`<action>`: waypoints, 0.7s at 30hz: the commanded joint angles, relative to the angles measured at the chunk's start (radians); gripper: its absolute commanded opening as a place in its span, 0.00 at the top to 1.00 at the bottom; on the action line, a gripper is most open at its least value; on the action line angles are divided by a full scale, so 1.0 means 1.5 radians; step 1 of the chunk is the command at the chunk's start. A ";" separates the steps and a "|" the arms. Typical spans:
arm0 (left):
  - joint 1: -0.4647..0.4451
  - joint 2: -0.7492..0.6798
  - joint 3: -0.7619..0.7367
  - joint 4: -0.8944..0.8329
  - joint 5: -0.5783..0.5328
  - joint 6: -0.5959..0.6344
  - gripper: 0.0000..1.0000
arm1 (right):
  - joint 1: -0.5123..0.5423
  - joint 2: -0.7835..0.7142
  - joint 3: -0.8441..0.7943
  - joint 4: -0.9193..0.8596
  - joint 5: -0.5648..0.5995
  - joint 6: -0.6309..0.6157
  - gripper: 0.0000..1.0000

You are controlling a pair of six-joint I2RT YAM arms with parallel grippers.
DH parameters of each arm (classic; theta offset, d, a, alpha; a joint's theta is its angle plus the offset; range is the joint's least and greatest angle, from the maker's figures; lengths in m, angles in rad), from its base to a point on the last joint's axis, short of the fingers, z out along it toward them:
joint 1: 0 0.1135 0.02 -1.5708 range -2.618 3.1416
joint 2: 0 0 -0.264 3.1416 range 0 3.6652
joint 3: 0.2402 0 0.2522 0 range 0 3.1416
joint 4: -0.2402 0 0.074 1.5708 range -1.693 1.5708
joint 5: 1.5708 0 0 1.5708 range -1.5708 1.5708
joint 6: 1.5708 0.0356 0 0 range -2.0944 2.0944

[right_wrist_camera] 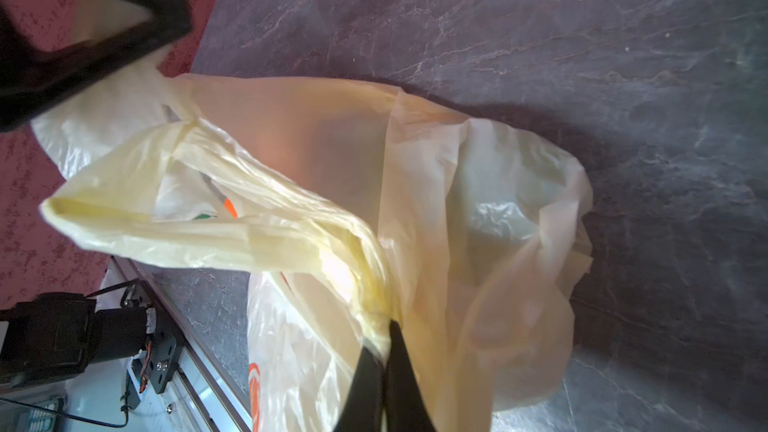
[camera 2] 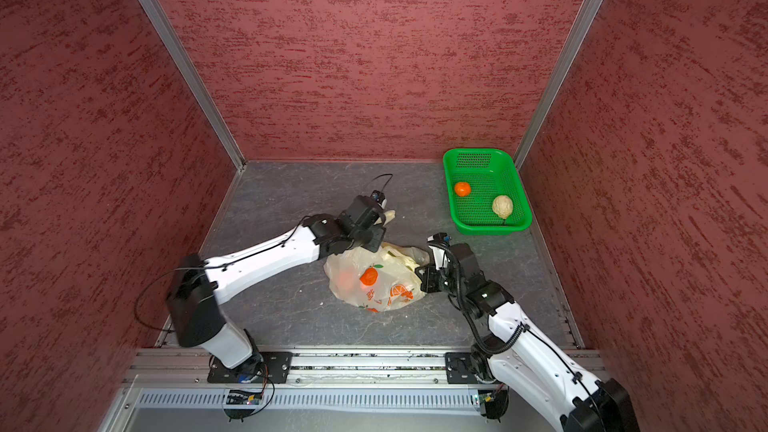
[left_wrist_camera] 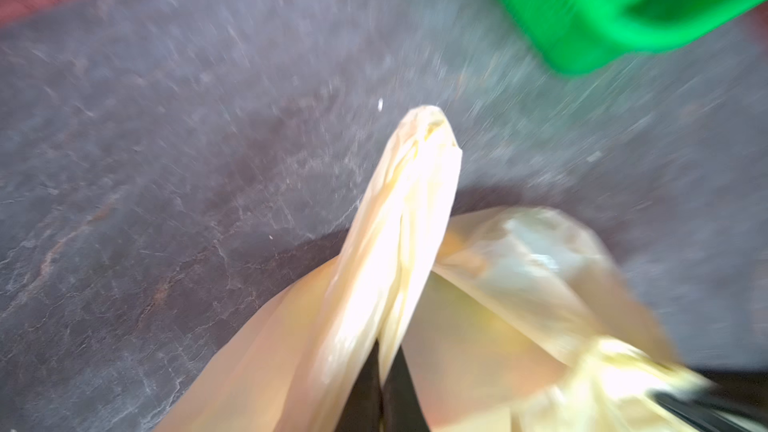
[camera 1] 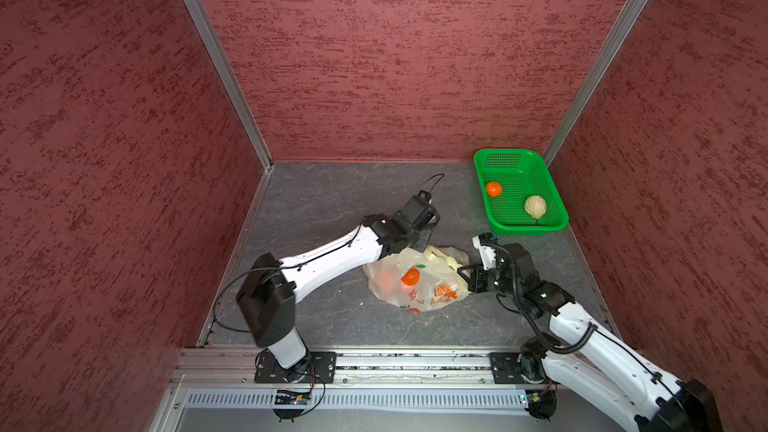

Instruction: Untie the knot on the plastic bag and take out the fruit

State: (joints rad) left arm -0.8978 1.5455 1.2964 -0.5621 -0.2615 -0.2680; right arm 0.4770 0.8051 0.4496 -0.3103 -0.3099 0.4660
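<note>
The plastic bag (camera 1: 415,280) lies crumpled in the middle of the dark, slate-veined table (camera 1: 324,201). Its film is thin, glossy and cream-white, printed with orange slices and green leaves. A round reddish fruit (camera 1: 384,280) glows dully through the film at the bag's 9 o'clock side.

At the bag's 12 o'clock the left gripper (left_wrist_camera: 381,367) has its black fingers pressed together on a flattened handle strip (left_wrist_camera: 415,184), which sticks out past them like a soft tongue. At 3 o'clock the right gripper (right_wrist_camera: 384,351) is clamped on a bunched, wrinkled handle twist (right_wrist_camera: 370,284); I cannot tell whether it is tied.

The white left arm (camera 1: 332,255) crosses the bag's 10 o'clock edge and hides it. Towards 1 o'clock, apart from the bag, a green mesh basket (camera 1: 528,229) holds a smooth orange (camera 1: 493,189) and a cream bumpy fruit (camera 1: 535,206), lying apart.
</note>
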 commanded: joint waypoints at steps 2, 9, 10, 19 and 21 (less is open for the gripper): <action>-0.014 -0.150 -0.142 0.127 -0.045 -0.037 1.00 | 0.005 -0.015 0.012 -0.051 0.056 0.050 1.00; -0.060 -0.327 -0.282 0.166 -0.079 -0.046 1.00 | 0.005 -0.012 0.125 -0.157 0.046 0.046 0.80; -0.071 -0.347 -0.297 0.167 -0.083 -0.049 1.00 | 0.005 -0.009 0.164 -0.180 0.043 0.027 0.69; -0.221 -0.476 -0.399 0.185 -0.225 -0.065 1.00 | 0.082 0.189 0.478 -0.275 -0.050 -0.107 0.39; -0.246 -0.491 -0.410 0.190 -0.259 -0.065 1.00 | 0.138 0.230 0.514 -0.281 -0.031 -0.120 0.34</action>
State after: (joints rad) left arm -1.2285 0.8360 0.6971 -0.3202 -0.5346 -0.3527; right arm 0.6029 1.0870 1.1702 -0.6529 -0.3328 0.3534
